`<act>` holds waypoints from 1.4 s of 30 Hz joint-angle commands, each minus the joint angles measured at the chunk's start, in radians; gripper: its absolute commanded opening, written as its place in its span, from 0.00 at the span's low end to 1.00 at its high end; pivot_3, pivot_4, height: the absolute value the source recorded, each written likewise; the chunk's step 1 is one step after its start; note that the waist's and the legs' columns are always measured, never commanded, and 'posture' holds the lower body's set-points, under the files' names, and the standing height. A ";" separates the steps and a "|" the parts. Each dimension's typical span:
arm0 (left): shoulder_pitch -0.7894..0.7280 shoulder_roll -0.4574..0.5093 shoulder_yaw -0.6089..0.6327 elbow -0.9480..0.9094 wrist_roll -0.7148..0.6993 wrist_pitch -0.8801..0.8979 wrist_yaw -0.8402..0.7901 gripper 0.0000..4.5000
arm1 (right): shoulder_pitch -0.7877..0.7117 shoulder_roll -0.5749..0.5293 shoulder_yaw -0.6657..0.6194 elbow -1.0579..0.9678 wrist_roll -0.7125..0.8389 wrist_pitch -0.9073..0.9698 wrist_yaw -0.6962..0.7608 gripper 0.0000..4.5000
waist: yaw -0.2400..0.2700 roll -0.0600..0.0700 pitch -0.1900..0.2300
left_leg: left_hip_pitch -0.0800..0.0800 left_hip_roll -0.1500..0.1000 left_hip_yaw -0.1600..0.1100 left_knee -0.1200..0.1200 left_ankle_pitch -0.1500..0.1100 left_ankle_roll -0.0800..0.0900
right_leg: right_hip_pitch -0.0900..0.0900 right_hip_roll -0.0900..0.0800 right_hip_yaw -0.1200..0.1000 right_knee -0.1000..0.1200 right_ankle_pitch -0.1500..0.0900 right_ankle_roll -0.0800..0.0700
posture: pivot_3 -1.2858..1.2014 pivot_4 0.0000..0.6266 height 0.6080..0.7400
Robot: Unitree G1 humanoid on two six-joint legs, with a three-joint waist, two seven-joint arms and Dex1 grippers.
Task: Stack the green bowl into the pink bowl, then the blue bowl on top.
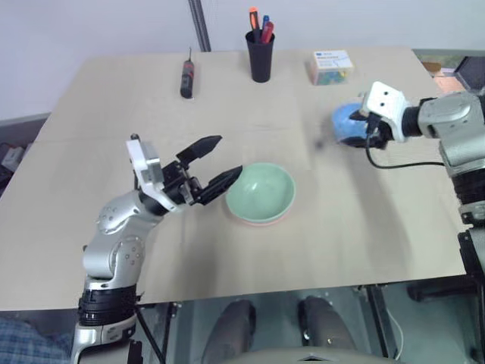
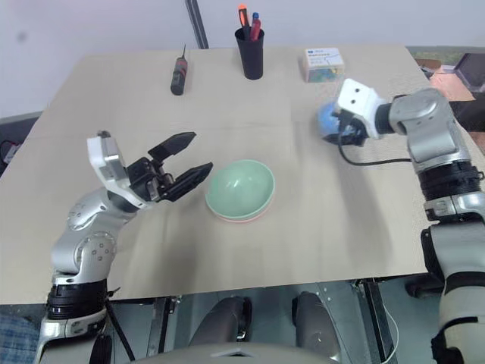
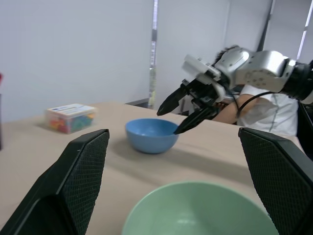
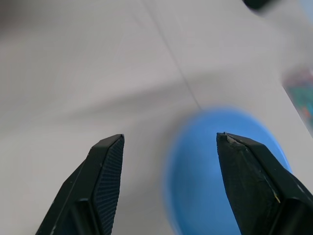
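Tan table (image 1: 364,243) spans my frame. At centre, green bowl (image 1: 261,189) sits mouth-up inside pink bowl (image 1: 261,221); left gripper (image 1: 217,161), spread wide, just left. Upper right, blue bowl (image 1: 347,121), upright, beneath right gripper (image 3: 182,114), fingers parted, empty.

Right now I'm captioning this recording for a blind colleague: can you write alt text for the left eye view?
A green bowl sits nested in a pink bowl mid-table, with the left gripper open just beside it. At the right, the right gripper hovers over a blue bowl. A pen cup, a screwdriver and a small box line the far edge.
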 commanded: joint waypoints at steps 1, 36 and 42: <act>-0.025 -0.007 -0.004 -0.009 -0.002 -0.013 0.001 1.00 | -0.058 0.025 -0.012 0.199 -0.047 -0.104 -0.087 0.70 | -0.005 0.000 0.000 | 0.000 0.000 0.000 0.000 0.000 0.000 | 0.000 0.002 0.000 0.000 0.000 0.000 | 0.52 0.24 1.00; 0.038 0.074 0.061 0.037 0.038 -0.052 -0.041 1.00 | 0.038 0.117 -0.007 -0.454 0.062 -0.054 0.200 0.00 | -0.011 0.001 0.000 | -0.001 0.001 -0.001 0.002 0.000 0.000 | 0.000 0.003 0.000 0.001 0.000 0.000 | 0.52 0.24 1.00; 0.121 0.143 0.094 0.078 0.066 -0.089 -0.106 1.00 | 0.168 0.076 0.050 -0.885 0.139 0.176 0.258 0.00 | 0.004 0.001 0.000 | -0.001 0.001 -0.003 0.003 0.000 0.000 | 0.000 0.001 -0.001 0.001 0.000 0.000 | 0.52 0.24 1.00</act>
